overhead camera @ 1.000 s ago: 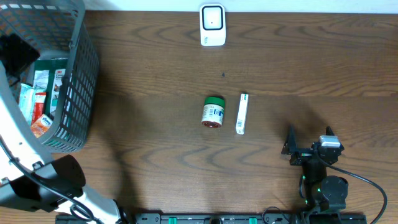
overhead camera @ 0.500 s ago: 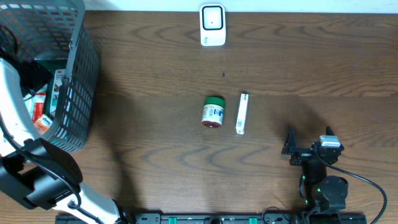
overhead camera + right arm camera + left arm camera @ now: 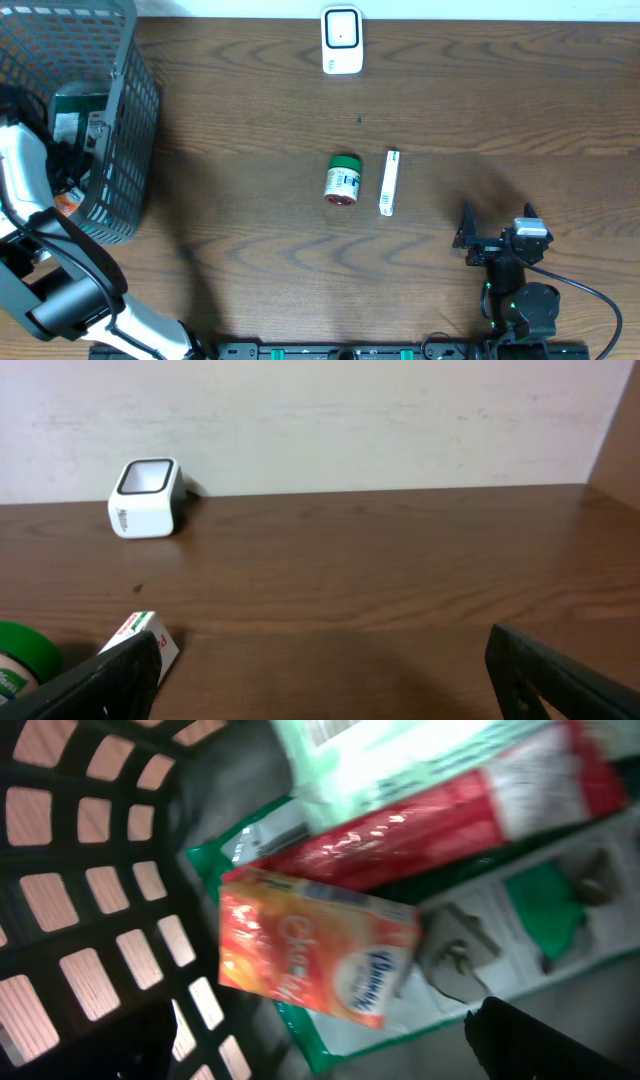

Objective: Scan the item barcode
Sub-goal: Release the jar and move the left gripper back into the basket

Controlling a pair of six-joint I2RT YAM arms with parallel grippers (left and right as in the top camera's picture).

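Note:
My left gripper [image 3: 68, 168] is down inside the grey basket [image 3: 128, 120] at the table's left end, open, with nothing between its fingers. In the left wrist view an orange box [image 3: 315, 955] lies just ahead of the left gripper [image 3: 320, 1062], on a green-edged white pack [image 3: 500, 935], with a red packet [image 3: 430, 815] behind it. A white scanner [image 3: 341, 40] stands at the far edge. My right gripper [image 3: 497, 224] rests open near the front right, and the right wrist view shows this gripper [image 3: 325, 682] with only bare wood between its fingers.
A green-lidded jar [image 3: 343, 180] and a slim white box [image 3: 389, 182] lie side by side mid-table; both also show at the left of the right wrist view, the jar [image 3: 20, 655] and the box [image 3: 140, 635]. The basket's mesh wall [image 3: 90, 880] is close on the left gripper's left side.
My left arm has swung from the basket's far side towards its near side, and the gripper has dropped lower among the packets. The right arm has not moved.

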